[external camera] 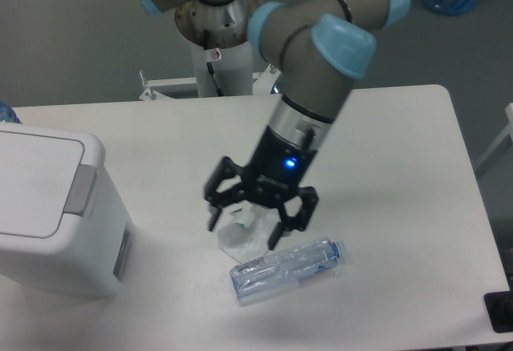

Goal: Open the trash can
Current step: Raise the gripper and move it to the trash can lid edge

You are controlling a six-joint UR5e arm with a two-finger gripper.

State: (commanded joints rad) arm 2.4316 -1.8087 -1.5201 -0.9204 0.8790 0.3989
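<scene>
Well left of the claw point(244, 224): white trash can point(50, 211), lid shut, grey push tab facing the claw, long axis unclear. Claw spread wide, holding nothing, high above a crushed clear bottle point(284, 268).

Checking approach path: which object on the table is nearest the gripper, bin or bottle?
The clear bottle, lying far below the open gripper. The white trash can sits far off at the table's left edge.
</scene>
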